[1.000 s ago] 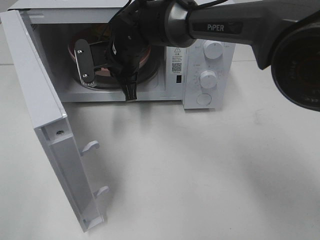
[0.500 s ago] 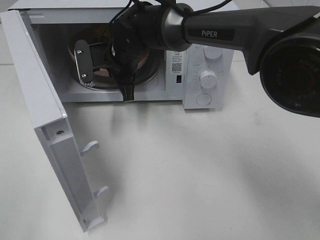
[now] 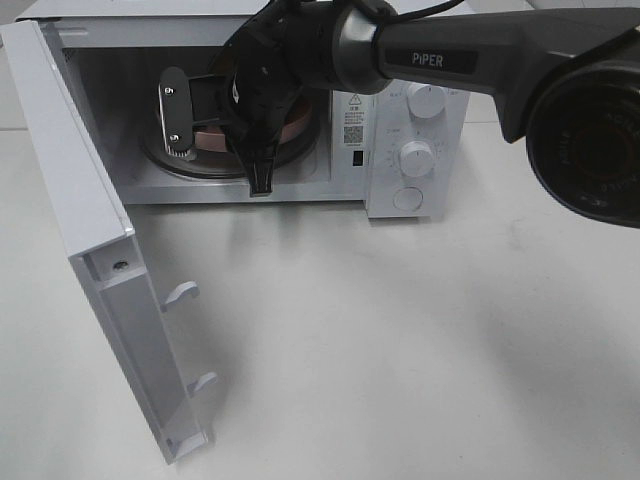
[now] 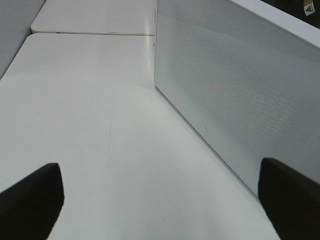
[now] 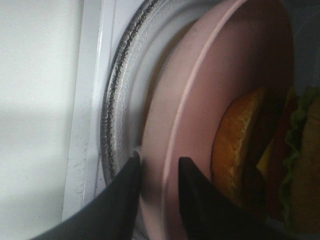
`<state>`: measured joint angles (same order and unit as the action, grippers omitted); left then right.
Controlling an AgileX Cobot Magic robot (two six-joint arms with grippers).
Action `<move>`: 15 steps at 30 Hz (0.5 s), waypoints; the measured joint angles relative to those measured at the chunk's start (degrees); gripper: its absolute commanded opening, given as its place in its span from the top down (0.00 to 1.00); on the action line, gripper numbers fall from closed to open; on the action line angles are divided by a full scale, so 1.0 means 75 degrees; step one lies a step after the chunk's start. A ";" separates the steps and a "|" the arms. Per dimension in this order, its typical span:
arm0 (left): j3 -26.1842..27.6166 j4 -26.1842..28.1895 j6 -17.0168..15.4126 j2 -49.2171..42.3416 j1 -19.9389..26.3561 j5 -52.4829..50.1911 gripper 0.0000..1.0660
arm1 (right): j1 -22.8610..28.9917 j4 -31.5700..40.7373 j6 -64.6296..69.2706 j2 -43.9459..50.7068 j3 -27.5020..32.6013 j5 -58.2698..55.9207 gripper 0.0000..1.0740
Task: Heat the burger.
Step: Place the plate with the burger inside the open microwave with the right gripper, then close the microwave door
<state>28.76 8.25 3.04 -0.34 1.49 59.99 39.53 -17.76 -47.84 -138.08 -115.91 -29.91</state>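
Note:
The burger [image 5: 240, 150], with its golden bun, green lettuce and yellow cheese, lies on a round pink plate [image 5: 200, 100] on the glass turntable [image 5: 120, 90] inside the open microwave [image 3: 420, 110]. My right gripper [image 5: 159, 159] reaches into the cavity, its two fingers closed on either side of the plate's rim. In the exterior high view my right arm [image 3: 265, 90] hides the burger and only the plate's edge [image 3: 300, 128] shows. My left gripper [image 4: 160, 192] is open and empty, above the table beside the outer face of the microwave door [image 4: 240, 90].
The microwave door [image 3: 90, 230] stands wide open at the left, its latch hooks [image 3: 182, 291] pointing inward. Two dials [image 3: 416, 158] sit on the control panel at the right. The white table [image 3: 400, 330] spreads in front.
My right gripper has moved a little to the right and up, still on the plate's rim. The door and the left arm have not moved.

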 measured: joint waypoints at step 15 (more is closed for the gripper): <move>0.0000 0.0000 0.0000 0.0000 0.0000 0.0000 0.08 | 0.0000 -0.0015 0.0023 0.0099 0.0527 0.0076 0.39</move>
<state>28.76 8.25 3.04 -0.34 1.49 59.99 39.53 -17.88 -47.67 -137.34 -111.96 -29.34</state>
